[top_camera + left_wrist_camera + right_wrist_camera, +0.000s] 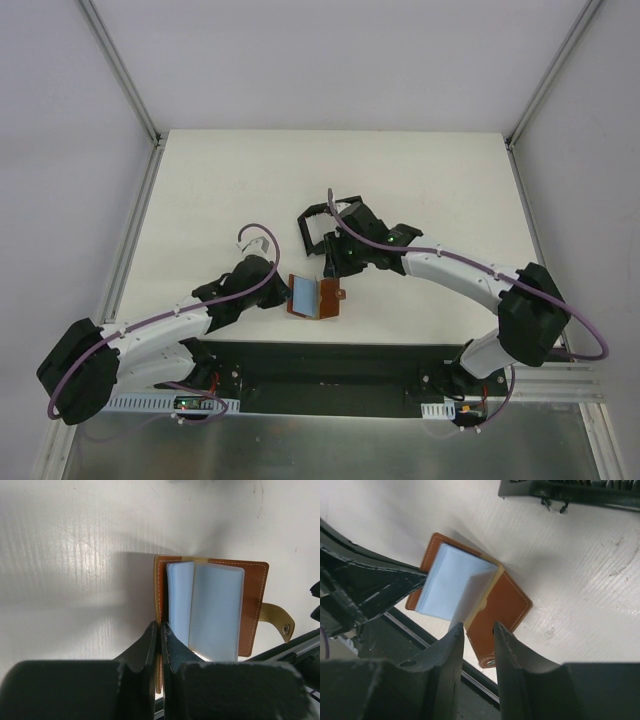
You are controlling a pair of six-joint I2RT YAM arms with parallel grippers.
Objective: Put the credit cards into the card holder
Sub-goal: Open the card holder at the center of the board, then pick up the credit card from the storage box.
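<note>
Our left gripper [159,626] clamps the wallet [252,605] by its cover; the right gripper [477,628] gapes above it. Overhead, the card holder [304,226] lies in plain view; the wrist views show its sleeves closer up

I can read no text, brand, number or sign in any of my views. The wallet's plastic sleeves show me plain pale blue-grey faces. The brown leather wallet [255,605] carries only light stitching along its edge. On the circuit board [188,403] at the base of my left arm, at the near edge of the counter, any marking is too small to make out.
</note>
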